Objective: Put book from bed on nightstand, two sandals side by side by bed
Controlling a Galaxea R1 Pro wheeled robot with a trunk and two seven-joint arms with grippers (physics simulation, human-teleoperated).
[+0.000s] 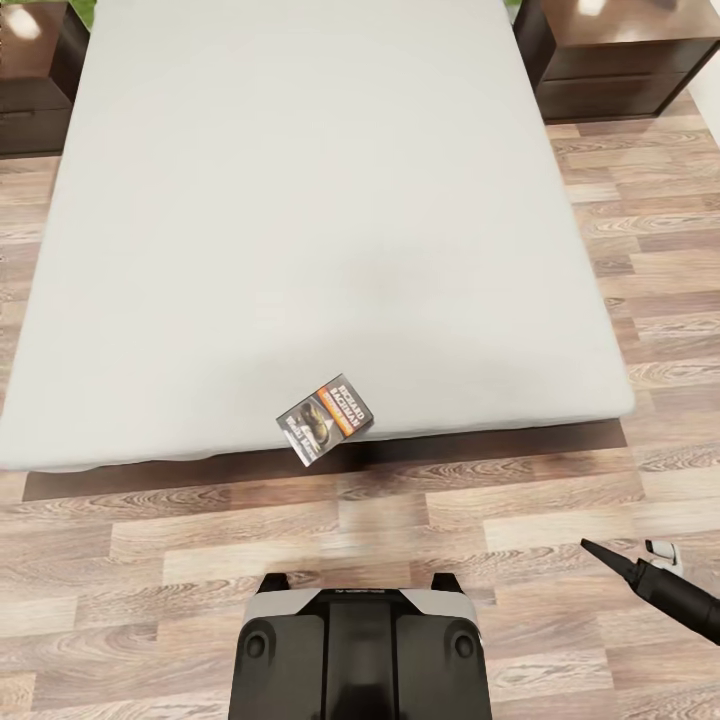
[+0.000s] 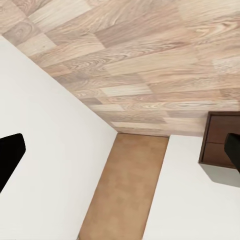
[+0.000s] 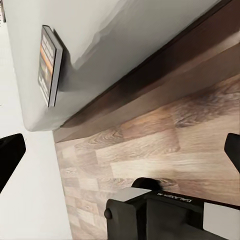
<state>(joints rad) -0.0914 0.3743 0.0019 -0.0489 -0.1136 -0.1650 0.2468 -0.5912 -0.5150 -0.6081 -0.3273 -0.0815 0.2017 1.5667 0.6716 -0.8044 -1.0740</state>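
One bed (image 1: 300, 200), one book (image 1: 326, 417) (at the mattress edge), two nightstands (image 1: 620, 55) (image 1: 30, 75), two robot hands (image 1: 630, 570)

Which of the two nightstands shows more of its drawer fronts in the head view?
The nightstand at the bed's far right corner; the other one, far left, is largely cut off.

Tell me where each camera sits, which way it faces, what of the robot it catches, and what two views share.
Head view: high, looking down at the pale-grey bed, the small dark orange-banded book at its near edge, the robot's black base, the right hand.
Left wrist view: facing wood-plank floor and a dark-brown cabinet; black fingertips at the edges.
Right wrist view: low, facing the bed's edge; base visible.
Head and right wrist views share the book.
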